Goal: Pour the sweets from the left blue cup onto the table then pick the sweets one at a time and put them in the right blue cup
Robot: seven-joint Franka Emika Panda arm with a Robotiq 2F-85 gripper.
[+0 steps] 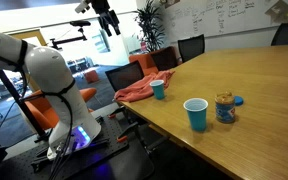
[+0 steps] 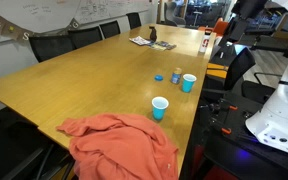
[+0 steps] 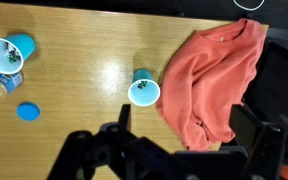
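Note:
The left blue cup, teal, stands upright beside an orange cloth; it shows in both exterior views. A few tiny pieces lie inside it, too small to tell whether they are the sweets. No sweets show on the table. The right blue cup, teal, stands upright by a clear jar; it also shows in an exterior view and in the wrist view. My gripper is open and empty, high above the table, over the cloth's edge right of the left cup.
An orange cloth lies at the table's edge beside the left cup. A clear jar with yellowish contents stands by the right cup, its blue lid lying loose. Black chairs line the table.

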